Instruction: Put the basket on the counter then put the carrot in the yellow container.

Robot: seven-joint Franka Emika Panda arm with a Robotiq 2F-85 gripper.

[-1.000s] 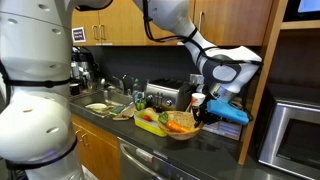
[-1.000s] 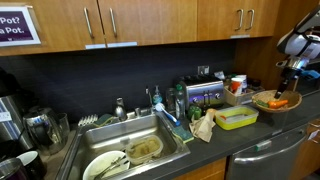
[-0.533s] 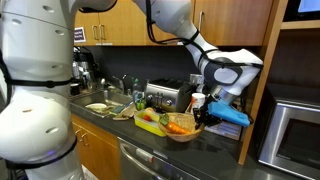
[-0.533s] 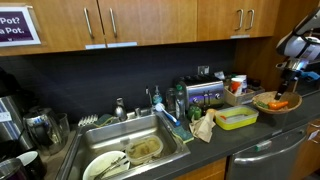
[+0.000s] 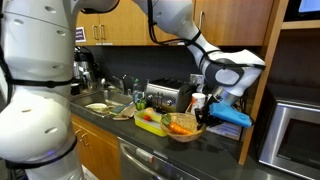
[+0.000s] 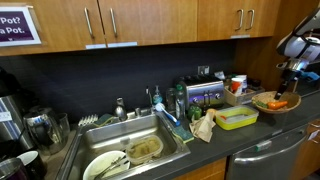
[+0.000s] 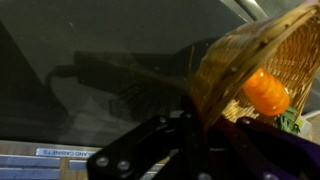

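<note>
The round tan wicker basket (image 5: 179, 128) (image 6: 272, 101) sits at the end of the dark counter (image 5: 210, 152) (image 6: 225, 140), next to the yellow container (image 5: 150, 122) (image 6: 236, 118). The orange carrot (image 5: 179, 126) (image 6: 279, 102) (image 7: 266, 92) lies inside the basket. My gripper (image 5: 205, 113) (image 6: 291, 84) (image 7: 205, 125) is shut on the basket's rim (image 7: 215, 70), one finger inside and one outside. Whether the basket rests on the counter or hangs just above it cannot be told.
A toaster (image 5: 163, 95) (image 6: 203, 93) stands behind the yellow container. A sink (image 6: 135, 150) holds dishes, with a faucet (image 6: 120, 105) behind. A microwave (image 5: 290, 135) is past the basket. A crumpled paper bag (image 6: 203, 125) lies by the container.
</note>
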